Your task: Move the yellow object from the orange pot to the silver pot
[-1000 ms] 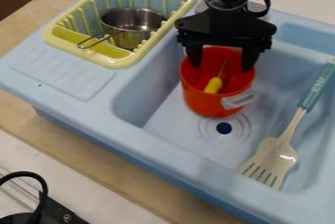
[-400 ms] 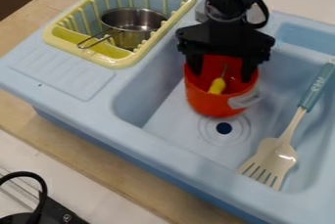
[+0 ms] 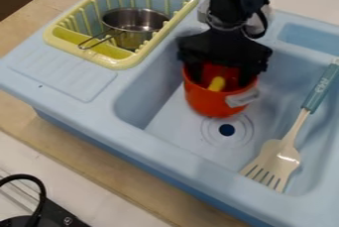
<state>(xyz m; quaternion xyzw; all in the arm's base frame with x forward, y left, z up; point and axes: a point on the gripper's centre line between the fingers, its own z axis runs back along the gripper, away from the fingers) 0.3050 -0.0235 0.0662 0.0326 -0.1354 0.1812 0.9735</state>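
Yellow object (image 3: 216, 84) is inside the orange pot (image 3: 208, 103), which stands in the light-blue sink (image 3: 179, 137). At this pot's mouth is the black tool (image 3: 220, 82), its two fingers apart, one on each side. The silver pot (image 3: 134, 19) sits in the yellow dish rack (image 3: 119, 64).

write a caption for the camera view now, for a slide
Black gripper with fingers spread over the orange pot, yellow object inside; silver pot in the dish rack
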